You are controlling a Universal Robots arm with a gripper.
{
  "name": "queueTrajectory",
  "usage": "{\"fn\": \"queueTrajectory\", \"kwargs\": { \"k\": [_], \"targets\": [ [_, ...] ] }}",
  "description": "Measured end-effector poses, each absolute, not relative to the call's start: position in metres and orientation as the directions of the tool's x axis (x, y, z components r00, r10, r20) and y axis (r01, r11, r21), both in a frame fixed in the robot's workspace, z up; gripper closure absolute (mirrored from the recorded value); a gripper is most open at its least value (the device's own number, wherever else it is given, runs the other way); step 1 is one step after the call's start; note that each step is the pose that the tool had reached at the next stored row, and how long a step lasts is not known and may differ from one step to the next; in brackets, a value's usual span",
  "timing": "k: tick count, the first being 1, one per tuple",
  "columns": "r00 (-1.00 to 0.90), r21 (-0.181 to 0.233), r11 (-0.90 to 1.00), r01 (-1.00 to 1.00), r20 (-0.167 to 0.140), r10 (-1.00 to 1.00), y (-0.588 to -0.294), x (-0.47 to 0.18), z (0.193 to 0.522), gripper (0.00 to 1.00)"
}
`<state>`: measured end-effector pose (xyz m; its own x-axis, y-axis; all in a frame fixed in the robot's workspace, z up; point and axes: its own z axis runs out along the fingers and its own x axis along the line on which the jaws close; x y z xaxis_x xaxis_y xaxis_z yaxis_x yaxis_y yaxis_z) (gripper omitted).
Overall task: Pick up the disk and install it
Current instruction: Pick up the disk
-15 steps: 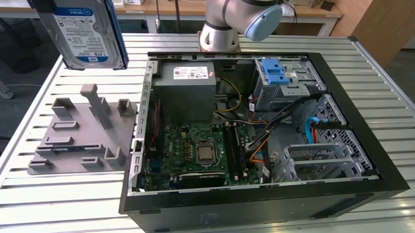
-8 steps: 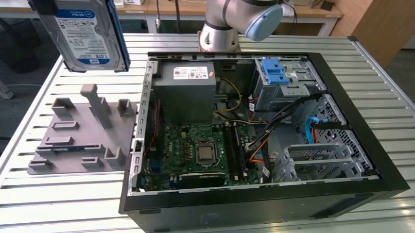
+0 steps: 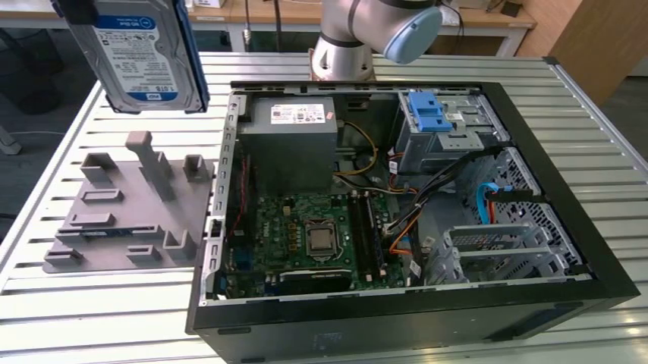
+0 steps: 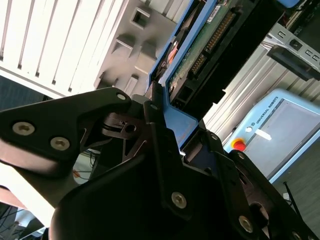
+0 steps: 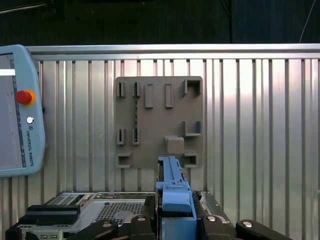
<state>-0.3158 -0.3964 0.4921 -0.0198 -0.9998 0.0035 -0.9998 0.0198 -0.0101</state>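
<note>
— Where's the disk [image 3: 142, 61]?

— Up in the air, outside the computer case [image 3: 567, 227], off the case's side at the exterior view's left. It stands nearly upright, tilted a little, with its blue-and-white label turned to the exterior camera and a blue rail down one edge.

— And the hand [image 5: 176, 216]?

— Clenched on the disk. In the first wrist view the disk sits edge-on between the jaws, which press on it from both sides. In the second wrist view the green circuit side of the disk shows, with a black jaw hard against the blue rail.

— What's under it?

— A grey holder plate [image 3: 132, 208] with raised slots and posts, flat on the table [image 3: 608, 114] right beside the case (touching the case wall or just short of it, I can't tell).

— Inside the case?

— It lies on its side with the panel off. The main board [image 3: 303, 235] covers the middle of the case floor. The grey power box [image 3: 288, 125] sits at the case's far end. The metal drive cage [image 3: 456, 144] with its blue latch is next to that box, toward the exterior view's right. Cables run between them.

— Anything else?

— The arm [image 3: 350, 38] rises behind the case's far wall, and a control tablet [image 5: 17, 110] with a red button lies on the table near the case.
</note>
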Motion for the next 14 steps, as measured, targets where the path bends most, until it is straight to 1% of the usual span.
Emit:
{"fn": "queueTrajectory", "kwargs": {
  "k": [14],
  "targets": [
    [-0.020, -0.011, 0.020, -1.000, 0.003, -1.000, -0.410, -0.310, 0.492, 0.64]
  ]
}}
